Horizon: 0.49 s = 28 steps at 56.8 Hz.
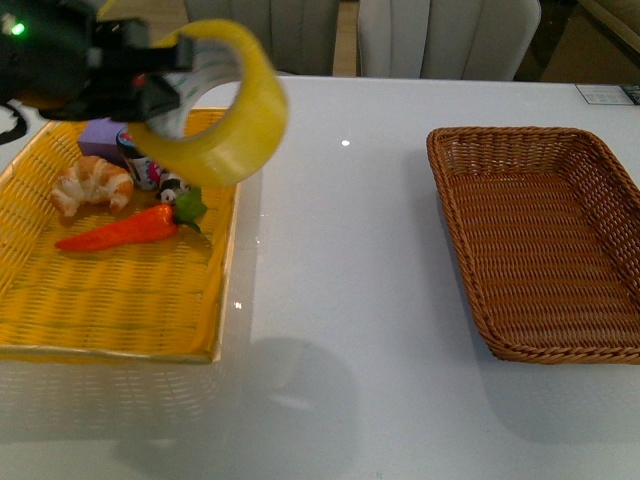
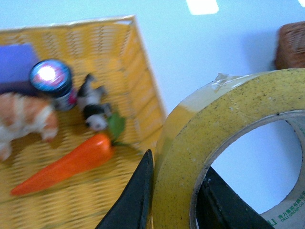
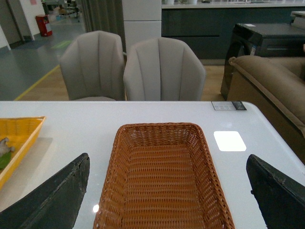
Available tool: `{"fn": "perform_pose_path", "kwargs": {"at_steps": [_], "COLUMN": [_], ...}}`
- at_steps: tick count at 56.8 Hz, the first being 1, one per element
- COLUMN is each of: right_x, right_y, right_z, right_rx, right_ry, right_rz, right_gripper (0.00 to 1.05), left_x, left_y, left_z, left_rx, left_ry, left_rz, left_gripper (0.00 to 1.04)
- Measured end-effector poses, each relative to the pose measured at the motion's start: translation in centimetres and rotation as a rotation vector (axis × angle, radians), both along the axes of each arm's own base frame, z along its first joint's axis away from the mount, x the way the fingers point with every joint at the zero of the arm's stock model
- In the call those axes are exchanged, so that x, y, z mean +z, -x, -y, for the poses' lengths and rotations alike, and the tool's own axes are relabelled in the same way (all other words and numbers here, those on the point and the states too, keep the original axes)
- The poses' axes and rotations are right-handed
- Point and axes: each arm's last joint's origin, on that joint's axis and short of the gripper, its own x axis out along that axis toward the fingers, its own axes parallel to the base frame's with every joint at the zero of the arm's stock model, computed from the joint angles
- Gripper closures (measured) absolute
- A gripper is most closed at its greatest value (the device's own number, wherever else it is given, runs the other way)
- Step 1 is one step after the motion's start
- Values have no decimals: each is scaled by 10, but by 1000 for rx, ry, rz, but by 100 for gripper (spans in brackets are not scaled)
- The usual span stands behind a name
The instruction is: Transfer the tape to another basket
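My left gripper (image 1: 165, 95) is shut on the tape (image 1: 228, 105), a wide yellowish roll with a white core, and holds it in the air above the right edge of the yellow basket (image 1: 30, 300). In the left wrist view the tape (image 2: 190, 143) fills the lower right, one finger outside the roll, the other inside its core. The dark brown wicker basket (image 1: 460, 230) lies empty at the right of the table. In the right wrist view it (image 3: 107, 200) lies straight ahead, and my right gripper (image 3: 167, 200) is open short of its near end.
The yellow basket holds a croissant (image 1: 92, 183), an orange toy carrot (image 1: 125, 228), a small can (image 1: 138, 160), a purple block (image 1: 103, 135) and a small panda figure (image 2: 93, 107). White table (image 1: 340, 300) lies between the baskets. Chairs (image 3: 162, 67) stand behind the table.
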Motion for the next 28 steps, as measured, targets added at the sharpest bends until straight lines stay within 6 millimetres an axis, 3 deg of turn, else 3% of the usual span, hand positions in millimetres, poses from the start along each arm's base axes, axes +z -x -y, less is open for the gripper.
{"fn": "perform_pose_path", "kwargs": {"at_steps": [14,28], "right_x": [0,0], "right_y": [0,0], "right_z": [0,0], "right_rx": [0,0], "right_ry": [0,0], "right_rz": [0,0], "right_gripper": [9,9], "left_x": [36,38], "left_y": [22,44], "left_z": [88,126], "left_rx": [-163,-252], "left_ry": [78,122], "left_rz": [43,4], "left_gripper": [89,89]}}
